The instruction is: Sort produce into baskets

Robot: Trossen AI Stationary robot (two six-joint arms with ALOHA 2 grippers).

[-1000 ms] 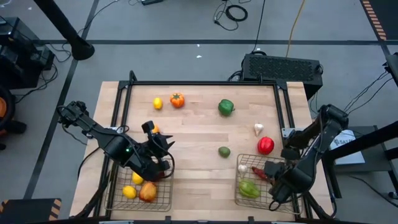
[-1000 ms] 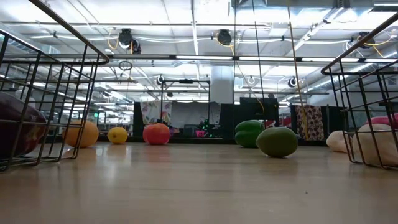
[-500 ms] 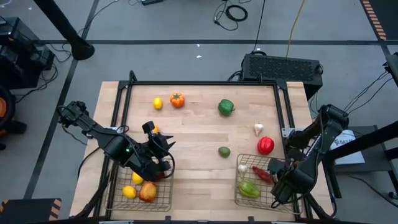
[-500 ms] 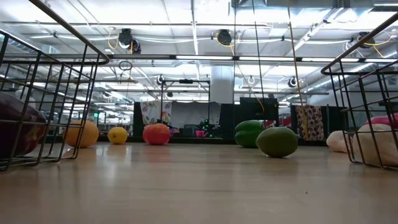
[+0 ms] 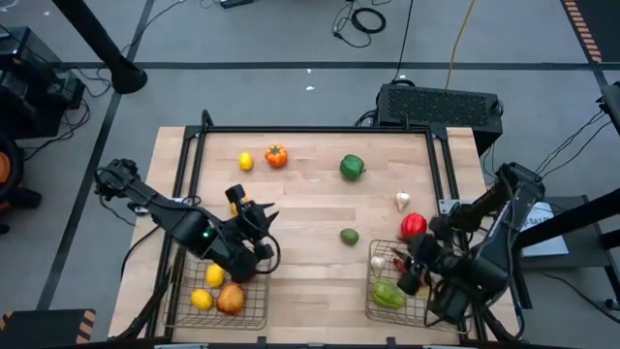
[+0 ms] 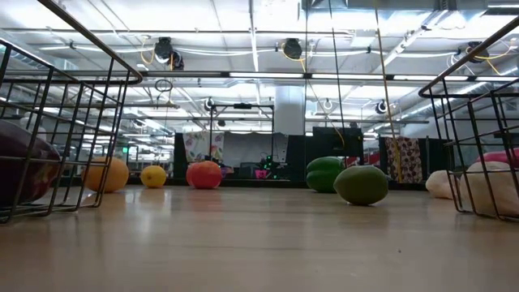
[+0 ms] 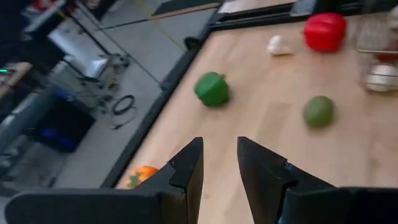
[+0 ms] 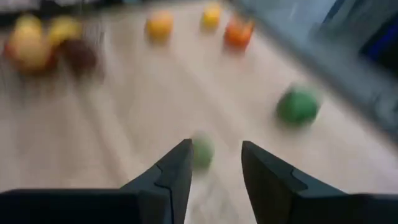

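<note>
Two wire baskets are seen on the near edge of the wooden surface. The left basket holds two lemons and an apple; the right basket holds a green pepper, a red chili and a garlic bulb. Loose produce is spread well apart on the surface: a lemon, a tomato-like orange piece, a green pepper, a garlic bulb, a red pepper just beside the right basket, and a small green fruit near the middle.

The left gripper is held over the far edge of the left basket, fingers slightly apart and empty (nothing is seen between them in the wrist view). The right gripper is poised above the right basket, fingers likewise apart and empty.

The step in hand is judged to be the turn from dropping off to fetching. A reach toward a loose piece is called for next, the green fruit being a likely candidate for the right gripper.
</note>
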